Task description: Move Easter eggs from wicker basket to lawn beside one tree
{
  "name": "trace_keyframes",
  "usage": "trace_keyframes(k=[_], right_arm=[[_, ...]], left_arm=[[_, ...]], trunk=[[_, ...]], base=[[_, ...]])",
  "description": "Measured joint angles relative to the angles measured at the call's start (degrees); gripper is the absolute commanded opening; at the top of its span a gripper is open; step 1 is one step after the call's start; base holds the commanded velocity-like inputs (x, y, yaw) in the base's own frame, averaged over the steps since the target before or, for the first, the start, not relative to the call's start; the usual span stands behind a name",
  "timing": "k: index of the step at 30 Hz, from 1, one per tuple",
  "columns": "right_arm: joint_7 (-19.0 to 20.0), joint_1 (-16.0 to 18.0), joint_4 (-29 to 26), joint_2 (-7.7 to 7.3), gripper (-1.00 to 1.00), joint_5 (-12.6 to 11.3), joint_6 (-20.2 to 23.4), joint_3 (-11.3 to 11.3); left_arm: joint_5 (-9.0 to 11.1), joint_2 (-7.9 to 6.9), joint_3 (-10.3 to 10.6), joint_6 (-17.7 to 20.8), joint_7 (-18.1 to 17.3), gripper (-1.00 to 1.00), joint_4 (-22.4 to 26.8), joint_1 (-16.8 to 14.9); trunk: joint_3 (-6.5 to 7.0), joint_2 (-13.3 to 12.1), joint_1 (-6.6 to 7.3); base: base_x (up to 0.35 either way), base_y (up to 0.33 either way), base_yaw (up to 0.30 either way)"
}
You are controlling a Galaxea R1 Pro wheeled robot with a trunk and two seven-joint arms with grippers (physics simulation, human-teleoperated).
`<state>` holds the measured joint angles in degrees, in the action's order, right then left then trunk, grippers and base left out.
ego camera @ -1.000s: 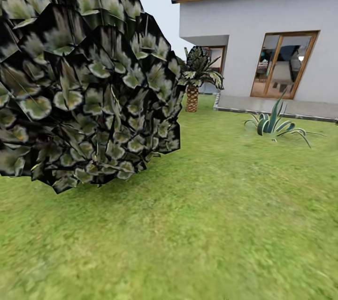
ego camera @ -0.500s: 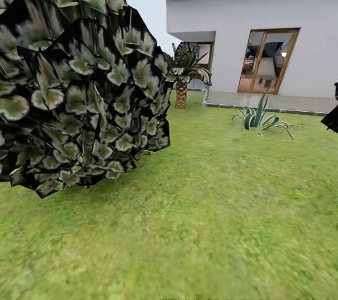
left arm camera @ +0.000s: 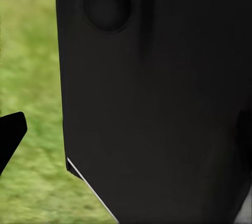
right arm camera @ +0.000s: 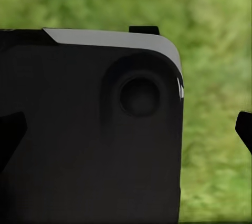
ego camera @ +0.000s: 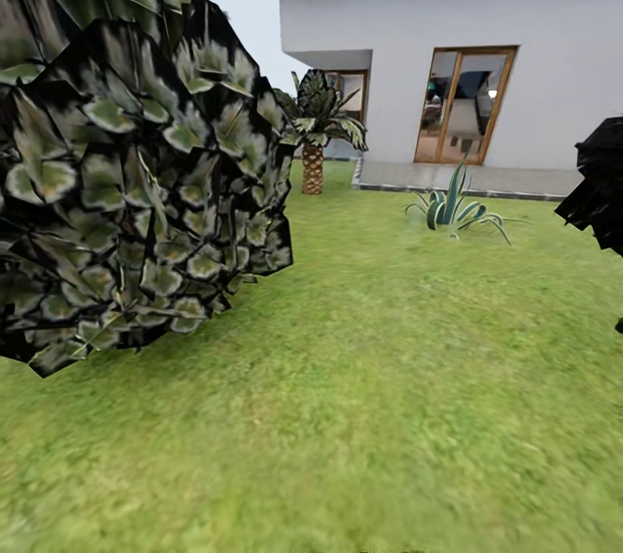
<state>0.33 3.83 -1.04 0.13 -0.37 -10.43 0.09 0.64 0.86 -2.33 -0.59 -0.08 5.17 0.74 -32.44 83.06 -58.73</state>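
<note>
Head view: lawn (ego camera: pixel 372 380) ahead; big dark bush (ego camera: pixel 130 146) at left; palm (ego camera: pixel 313 133) and spiky plant (ego camera: pixel 450 208) near the white house (ego camera: pixel 450 42); dark foliage (ego camera: pixel 601 185) at right edge; wrist views: black robot body over blurred grass; can't tell how either gripper stands.

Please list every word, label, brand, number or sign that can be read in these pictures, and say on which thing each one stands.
None: no readable text in any view. The white house, its glass door, the dark bush, the palm and the lawn bear no writing. Both wrist views show plain black robot parts over grass, unmarked.
</note>
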Motion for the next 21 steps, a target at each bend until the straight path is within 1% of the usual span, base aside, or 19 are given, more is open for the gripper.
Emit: trace_keyframes(k=[21], right_arm=[[0.0,0.0,0.0,0.02,1.0,0.1,0.0,0.0]], left_arm=[[0.0,0.0,0.0,0.0,0.0,1.0,0.0,0.0]], trunk=[[-1.63,0.0,0.0]], base=[[0.0,0.0,-0.179]])
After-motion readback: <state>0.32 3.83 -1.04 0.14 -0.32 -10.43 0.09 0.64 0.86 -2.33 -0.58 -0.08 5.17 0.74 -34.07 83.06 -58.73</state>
